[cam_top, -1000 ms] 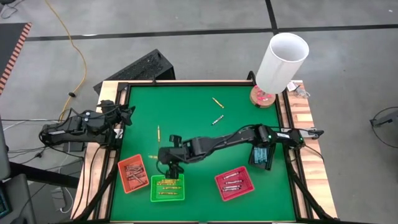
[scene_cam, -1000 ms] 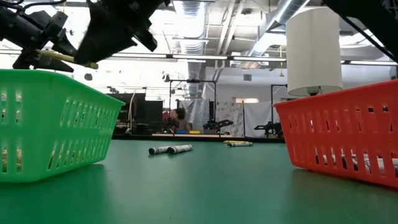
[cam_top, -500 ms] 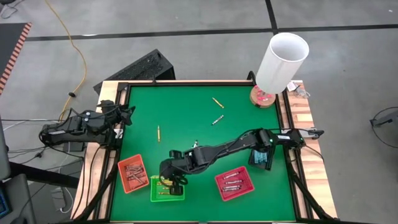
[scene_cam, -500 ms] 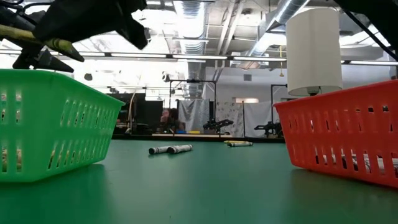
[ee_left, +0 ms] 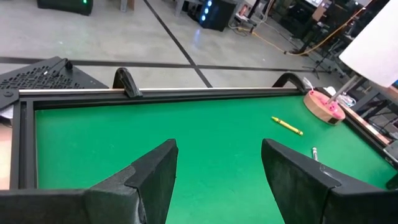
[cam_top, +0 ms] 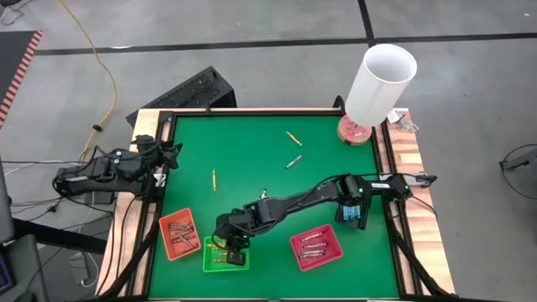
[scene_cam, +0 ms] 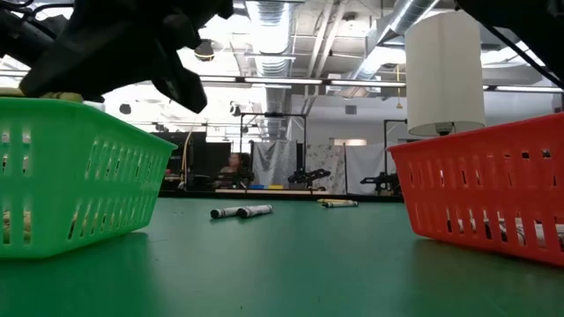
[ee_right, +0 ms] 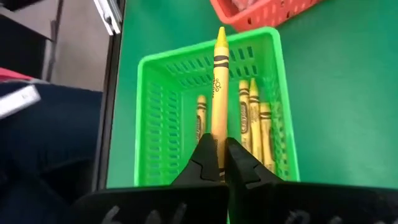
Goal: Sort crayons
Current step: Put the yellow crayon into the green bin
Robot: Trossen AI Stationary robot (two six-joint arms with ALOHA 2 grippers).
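High view: right gripper (cam_top: 232, 252) reaches across the green table (cam_top: 252, 151) and sits over the green tray (cam_top: 211, 260), between the orange tray (cam_top: 179, 234) and red tray (cam_top: 316, 247). Left gripper (cam_top: 172, 155) waits at the table's left edge. Loose crayons (cam_top: 293, 138) lie on the mat toward the white tube (cam_top: 380, 82).

Low view: dark arm mass above the green tray's rim; two crayons lie on the mat farther back.

Left wrist view: fingers (ee_left: 149, 177) spread wide, nothing between them.

Right wrist view: fingers (ee_right: 205, 158) clamped on a yellow crayon (ee_right: 219, 87), held above the green tray, where more yellow crayons (ee_right: 252, 118) lie.
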